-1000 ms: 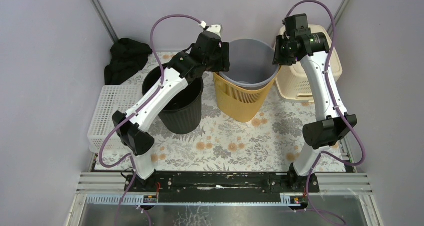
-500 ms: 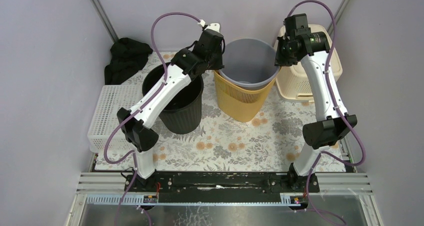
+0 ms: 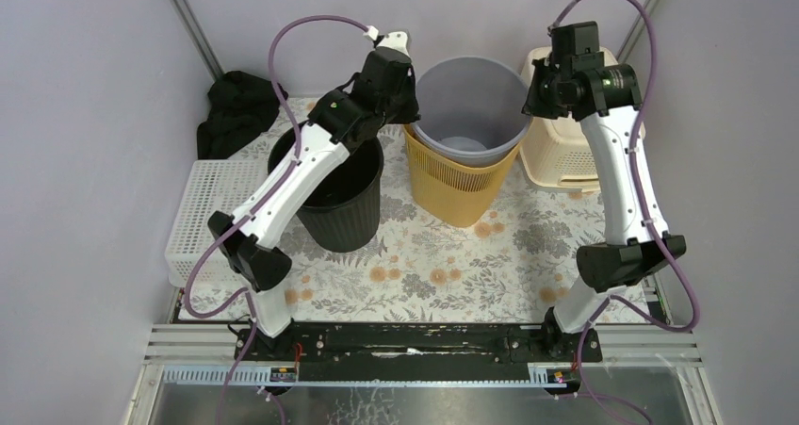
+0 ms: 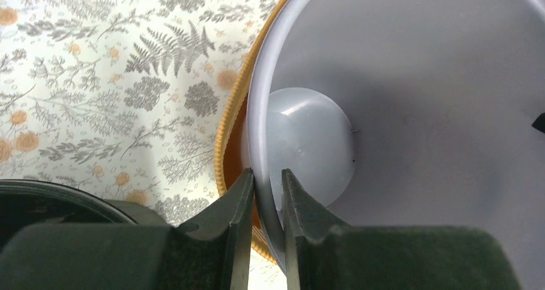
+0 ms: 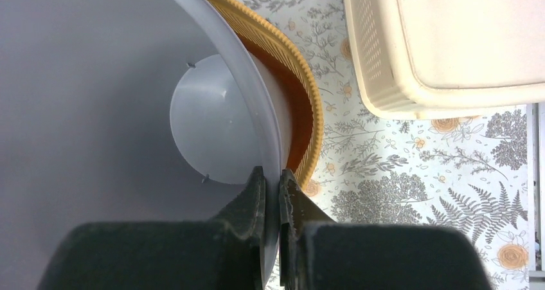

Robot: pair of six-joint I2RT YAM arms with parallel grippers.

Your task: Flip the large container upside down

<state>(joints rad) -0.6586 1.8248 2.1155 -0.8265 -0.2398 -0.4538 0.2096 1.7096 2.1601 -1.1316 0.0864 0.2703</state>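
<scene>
At the back of the floral table (image 3: 424,255), the overhead view shows the large grey container (image 3: 468,105) upright, mouth up, its lower part sunk in a yellow mesh basket (image 3: 459,194), with one arm reaching its rim from each side. Only the wrist cameras show the grips. The left gripper (image 4: 267,190) has one finger inside and one outside the container's wall, pinched on the thin rim, and the right gripper (image 5: 272,190) is clamped the same way on the opposite wall. Those views also show the container's pale round bottom and a strip of the yellow basket just outside the rim. From above, a black bin (image 3: 341,204) stands just beside the basket, partly under the left forearm. A cream lidded basket (image 3: 565,156) sits close on the right, and a white tray (image 3: 201,213) and a dark cloth (image 3: 236,109) lie at far left. Both arms stretch up and forward, elbows low near their bases.
</scene>
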